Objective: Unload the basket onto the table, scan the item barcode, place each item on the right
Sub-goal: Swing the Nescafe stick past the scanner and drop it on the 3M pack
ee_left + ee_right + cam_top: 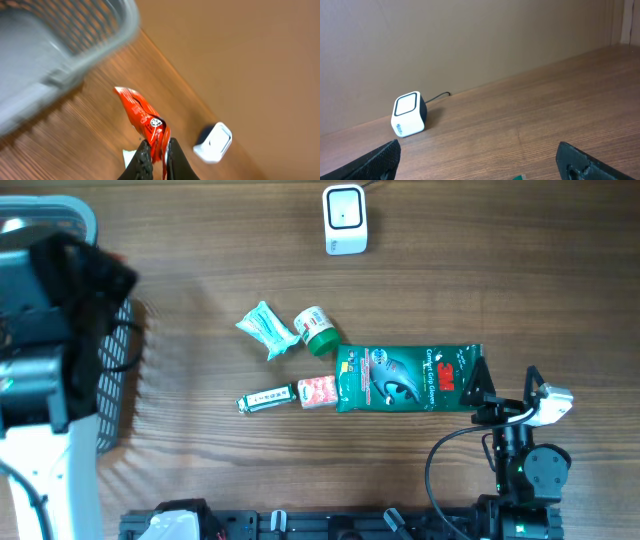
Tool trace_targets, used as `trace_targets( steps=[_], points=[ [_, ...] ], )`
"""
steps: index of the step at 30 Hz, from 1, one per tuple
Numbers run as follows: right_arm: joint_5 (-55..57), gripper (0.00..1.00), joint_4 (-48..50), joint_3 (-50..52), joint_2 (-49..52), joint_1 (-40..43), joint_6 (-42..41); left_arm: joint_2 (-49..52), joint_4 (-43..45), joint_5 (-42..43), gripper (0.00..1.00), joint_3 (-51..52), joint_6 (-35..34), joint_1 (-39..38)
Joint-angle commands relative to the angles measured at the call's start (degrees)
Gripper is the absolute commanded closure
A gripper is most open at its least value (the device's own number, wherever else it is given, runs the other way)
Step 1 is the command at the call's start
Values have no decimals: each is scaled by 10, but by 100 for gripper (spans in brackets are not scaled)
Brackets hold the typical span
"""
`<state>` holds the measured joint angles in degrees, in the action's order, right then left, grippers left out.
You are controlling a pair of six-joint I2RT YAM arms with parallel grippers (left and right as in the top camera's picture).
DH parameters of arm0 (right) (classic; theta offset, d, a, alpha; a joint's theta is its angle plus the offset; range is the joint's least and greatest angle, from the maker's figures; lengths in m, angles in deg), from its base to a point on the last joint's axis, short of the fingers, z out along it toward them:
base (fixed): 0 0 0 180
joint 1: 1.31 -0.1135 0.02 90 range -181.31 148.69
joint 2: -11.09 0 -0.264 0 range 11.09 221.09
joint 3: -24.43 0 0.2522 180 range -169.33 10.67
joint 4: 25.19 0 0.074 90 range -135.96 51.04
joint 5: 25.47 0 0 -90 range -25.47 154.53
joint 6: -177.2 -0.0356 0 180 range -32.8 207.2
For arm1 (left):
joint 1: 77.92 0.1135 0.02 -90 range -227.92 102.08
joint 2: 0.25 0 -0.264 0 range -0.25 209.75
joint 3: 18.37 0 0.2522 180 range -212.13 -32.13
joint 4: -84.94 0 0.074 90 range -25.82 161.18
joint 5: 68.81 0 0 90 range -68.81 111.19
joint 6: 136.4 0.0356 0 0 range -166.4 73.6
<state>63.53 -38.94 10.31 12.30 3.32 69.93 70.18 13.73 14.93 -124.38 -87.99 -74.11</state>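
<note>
Left pincer (158, 146), close under its own wrist camera, is clenched on the tail end of a red-orange packet (142, 115). The packet is held in the air, clear of the surface (200, 240). Its long axis runs straight out from the fingertips, free end toward the basket (75, 30). Some printing shows near the grip, but no barcode can be made out.

Scanner (345, 218) sits at the far edge of the surface, about midway along. From the left pincer it lies to the right and lower, well apart, and the packet's free end points away from it. Judgement: the coming move is a carry across to the scanner, plus a turn so a flat face of the packet meets the window. The left arm holds the item, so it is the one to go.

Right pincer (477, 152) is released, jaws wide, nothing between them. It is near the near-right corner, just beside the end of a green glove pack (408, 377).

Basket, at the left edge of the surface, is grey mesh. It is mostly covered by the left arm from above and blurred in the wrist view, so its contents cannot be told.
</note>
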Motion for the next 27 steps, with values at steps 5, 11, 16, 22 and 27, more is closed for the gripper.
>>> trace_targets(
  steps=[5, 11, 16, 22, 27],
  points=[
    [4, 0, 3, 1, -3, -2, 7, 111, -24, -20, 96, -4, -30, -183],
    [4, 0, 3, 1, -3, -2, 6, 192, -62, -20, 96, -2, -99, -265],
    [4, 0, 3, 1, -3, -2, 6, 244, -54, -19, 96, -2, -104, -331],
    [4, 0, 3, 1, -3, -2, 6, 262, 5, -20, 96, -1, -100, -409],
    [4, 0, 3, 1, -3, -2, 6, 265, 88, -20, 96, 12, -97, -452]
  ],
)
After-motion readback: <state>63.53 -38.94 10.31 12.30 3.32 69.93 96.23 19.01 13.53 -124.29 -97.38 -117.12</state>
